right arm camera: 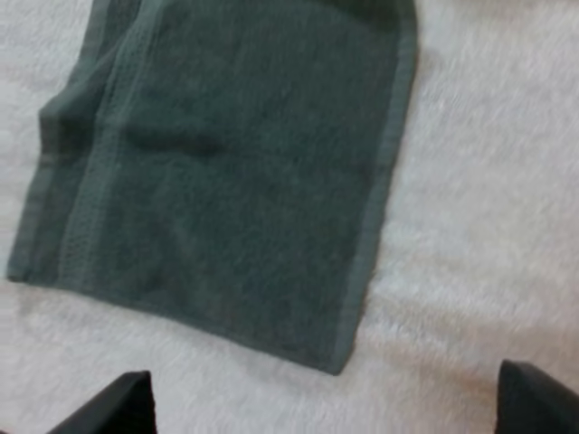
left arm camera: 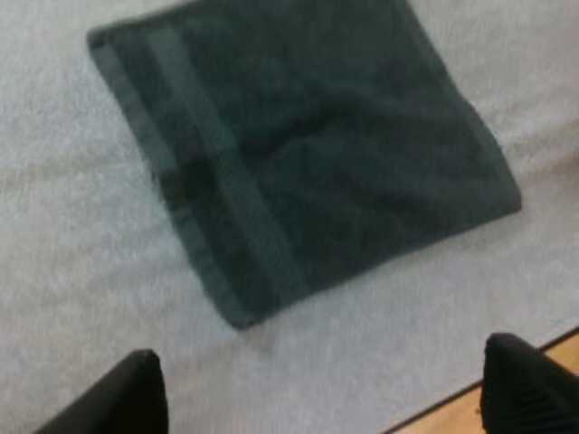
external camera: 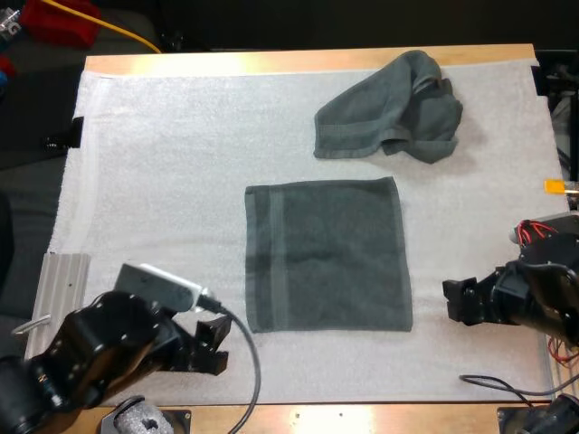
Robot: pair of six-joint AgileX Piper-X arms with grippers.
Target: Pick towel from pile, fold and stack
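flat towel (external camera: 327, 255) spread at centre of the mat (external camera: 163, 163). crumpled towel (external camera: 389, 108) at 1 o'clock, near the far edge of the bench (external camera: 271, 61), apart from the flat one. left fingers (left arm camera: 118, 398) wide, empty, at 7 o'clock off its corner. right fingers (right arm camera: 113, 407) wide, empty, at 4 o'clock.
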